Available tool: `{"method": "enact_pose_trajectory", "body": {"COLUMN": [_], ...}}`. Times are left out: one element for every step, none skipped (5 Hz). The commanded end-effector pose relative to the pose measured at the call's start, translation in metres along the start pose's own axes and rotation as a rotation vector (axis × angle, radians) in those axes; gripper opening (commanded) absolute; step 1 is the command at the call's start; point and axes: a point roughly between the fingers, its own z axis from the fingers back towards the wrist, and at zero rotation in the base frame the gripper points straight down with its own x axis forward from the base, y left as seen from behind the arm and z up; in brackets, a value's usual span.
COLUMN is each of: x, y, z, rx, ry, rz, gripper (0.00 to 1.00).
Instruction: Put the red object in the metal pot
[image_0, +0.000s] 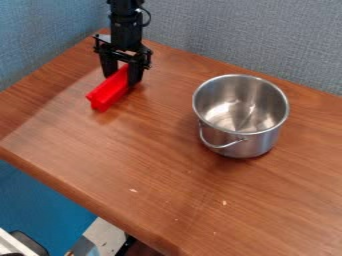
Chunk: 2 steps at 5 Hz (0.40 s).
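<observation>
The red object (107, 93) is a long red bar lying flat on the wooden table at the back left, one end pointing toward the wall. My gripper (122, 73) comes straight down over that far end, with one black finger on each side of the bar, shut on it. The bar rests on the table. The metal pot (254, 142) stands upright at the right, shiny and with nothing inside, its thin wire handle (221, 149) hanging at the front. A stretch of bare table lies between the pot and the bar.
The wooden table (134, 170) has its front edge running diagonally from the left to the lower right, with a drop to the floor beyond. A blue wall (241, 40) rises close behind the gripper and the pot.
</observation>
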Motion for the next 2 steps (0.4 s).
{"method": "enact_pose_trajectory", "body": {"x": [0.0029,0.0029], "y": [-0.0003,-0.0022], "z": [0.0344,0.0350], "rx": [0.036,0.038], "ry": [-0.084,-0.084], "rz": [-0.001,0.002], "gripper": [0.00,0.00]}}
